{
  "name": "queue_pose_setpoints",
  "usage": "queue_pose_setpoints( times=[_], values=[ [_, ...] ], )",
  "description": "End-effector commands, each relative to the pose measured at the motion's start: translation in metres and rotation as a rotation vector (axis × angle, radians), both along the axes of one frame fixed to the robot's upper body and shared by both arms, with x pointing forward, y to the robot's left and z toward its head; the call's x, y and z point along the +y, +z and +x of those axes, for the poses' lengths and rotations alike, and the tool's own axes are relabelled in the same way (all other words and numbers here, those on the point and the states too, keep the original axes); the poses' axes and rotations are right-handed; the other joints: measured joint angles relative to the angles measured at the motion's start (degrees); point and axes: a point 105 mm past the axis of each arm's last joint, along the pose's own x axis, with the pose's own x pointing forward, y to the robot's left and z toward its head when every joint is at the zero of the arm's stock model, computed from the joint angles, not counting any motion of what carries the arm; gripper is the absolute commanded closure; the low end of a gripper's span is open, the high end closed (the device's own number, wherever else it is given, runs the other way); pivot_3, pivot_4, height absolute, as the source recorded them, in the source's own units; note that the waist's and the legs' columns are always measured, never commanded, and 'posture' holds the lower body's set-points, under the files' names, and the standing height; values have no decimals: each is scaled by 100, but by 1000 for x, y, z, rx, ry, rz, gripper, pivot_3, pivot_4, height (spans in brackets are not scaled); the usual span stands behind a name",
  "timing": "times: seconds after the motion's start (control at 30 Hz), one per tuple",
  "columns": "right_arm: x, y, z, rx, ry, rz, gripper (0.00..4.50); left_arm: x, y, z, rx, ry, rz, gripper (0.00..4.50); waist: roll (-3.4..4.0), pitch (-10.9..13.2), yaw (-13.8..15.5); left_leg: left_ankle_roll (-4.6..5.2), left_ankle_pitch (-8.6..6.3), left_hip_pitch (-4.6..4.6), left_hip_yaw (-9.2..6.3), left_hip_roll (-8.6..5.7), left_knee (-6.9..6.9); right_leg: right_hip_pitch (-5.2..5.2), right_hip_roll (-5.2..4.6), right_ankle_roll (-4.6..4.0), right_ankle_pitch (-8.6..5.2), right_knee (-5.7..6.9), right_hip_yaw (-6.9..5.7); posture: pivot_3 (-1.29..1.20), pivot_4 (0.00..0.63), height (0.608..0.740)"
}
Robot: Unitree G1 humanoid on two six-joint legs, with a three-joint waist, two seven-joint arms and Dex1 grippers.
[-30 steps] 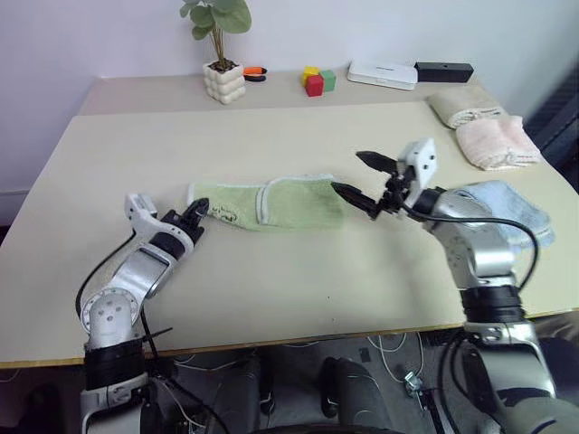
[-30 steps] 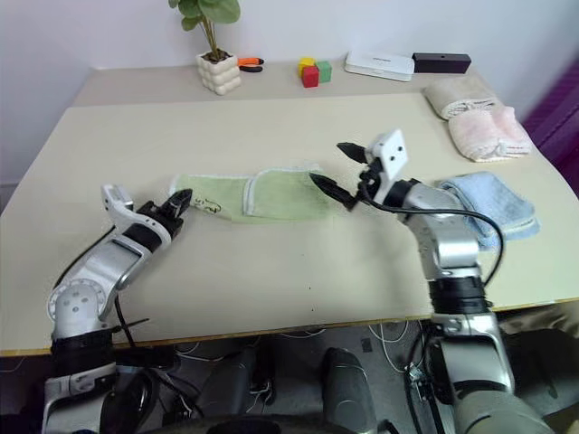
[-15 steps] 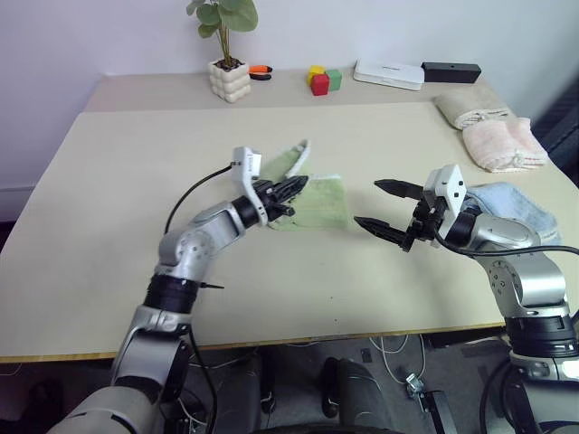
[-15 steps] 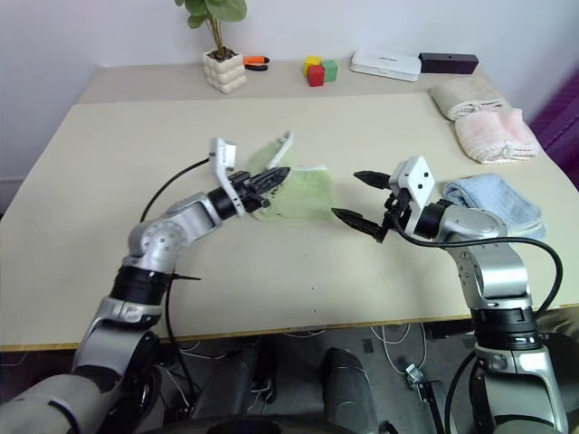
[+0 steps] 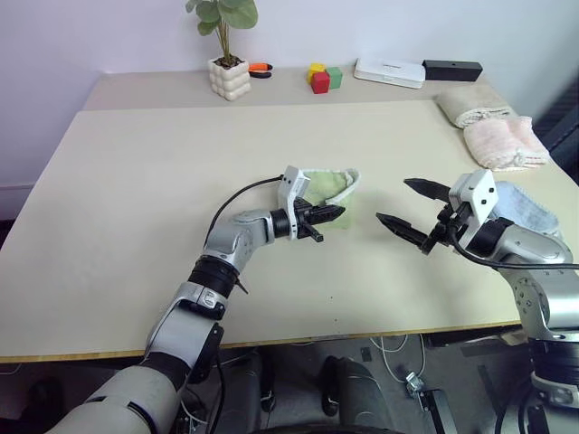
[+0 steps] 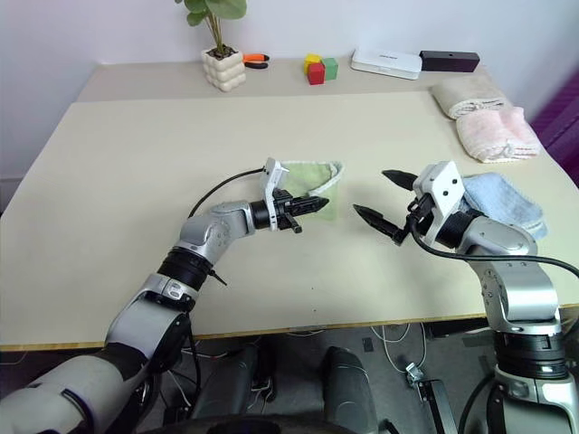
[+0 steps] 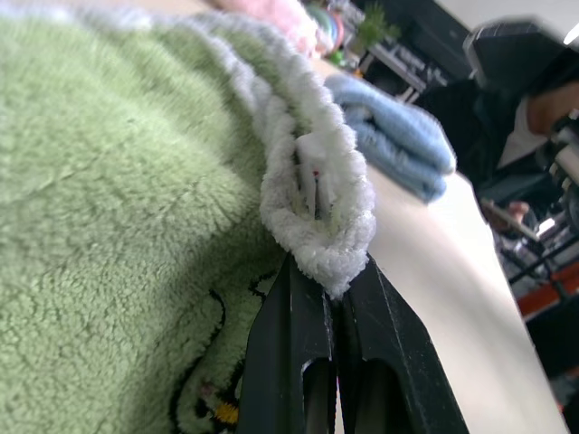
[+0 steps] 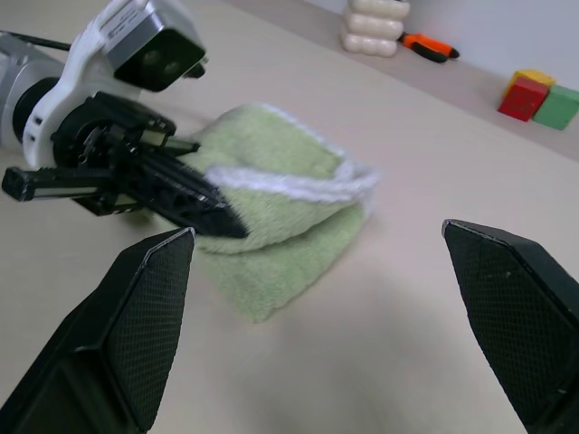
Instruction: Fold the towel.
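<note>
At mid-table, the towel (image 5: 327, 187) is found doubled into a compact bundle — its white-edged hem pinched by the left gripper (image 5: 327, 214), not yet laid flat and released. The right gripper (image 5: 407, 210) is held spread, empty, just beside. Counted: one green towel, three folded towels (image 5: 493, 127) at the right edge.

1. No legible text, label, brand, number or sign appears in any view.
2. The towel (image 7: 109, 226) bears a small dark embroidered mark (image 7: 213, 398); its form cannot be read.
</note>
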Motion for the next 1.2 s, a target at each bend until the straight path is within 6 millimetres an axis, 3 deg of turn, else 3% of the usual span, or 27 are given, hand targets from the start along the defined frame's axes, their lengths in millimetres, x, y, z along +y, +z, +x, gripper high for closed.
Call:
queue_pose_setpoints(
  times=[0.03,0.23,0.37,0.53,0.63,0.73,0.8,0.87,1.07,1.2],
  values=[
    [4,16,-1,-72,7,-13,0,-1,12,4,-19,10,-24,3103,0,0,6,1,0,0,-1,0,0,0,0,1,0,0,0,0,150,740],
    [9,21,7,-86,20,-2,0,-2,26,-8,-51,-47,-93,53,0,0,-2,2,1,0,-2,-1,4,2,-1,2,1,6,-1,0,150,740],
    [10,29,16,-117,8,25,0,0,41,-21,-125,-106,-134,16,0,0,-1,1,1,0,-2,-1,4,1,0,4,2,9,0,0,150,740],
    [-5,54,47,-239,-152,99,0,15,70,-31,-193,-118,-227,16,5,2,-23,-2,4,-1,-2,-1,12,2,0,16,10,13,-1,0,150,740],
    [-7,64,57,-254,-217,207,0,29,84,-12,-172,29,-300,16,5,2,-8,-23,17,1,-4,0,11,5,1,17,10,16,-1,0,150,740],
    [5,63,61,-230,-207,270,0,49,94,13,-176,229,-352,16,4,2,0,-24,19,2,-7,-1,12,8,3,19,11,21,-2,0,150,740],
    [22,60,63,-220,-206,341,540,74,96,35,-187,437,-388,513,4,2,-11,-23,19,4,-7,-2,13,14,4,20,11,20,-3,0,150,740],
    [42,60,65,-204,-205,427,1286,85,89,45,-168,553,-387,1257,4,1,-31,-23,19,6,-7,-1,13,15,5,20,11,21,-3,0,150,740],
    [94,61,70,-171,-197,531,4434,62,76,45,-148,557,-356,4324,5,1,-11,-28,22,2,-7,-3,12,15,10,21,11,23,-3,0,150,740],
    [112,51,82,-130,-252,538,4480,48,68,48,-140,574,-321,4426,5,1,-4,-30,23,4,-7,-3,14,19,11,22,11,21,-3,0,150,740]
  ],
)
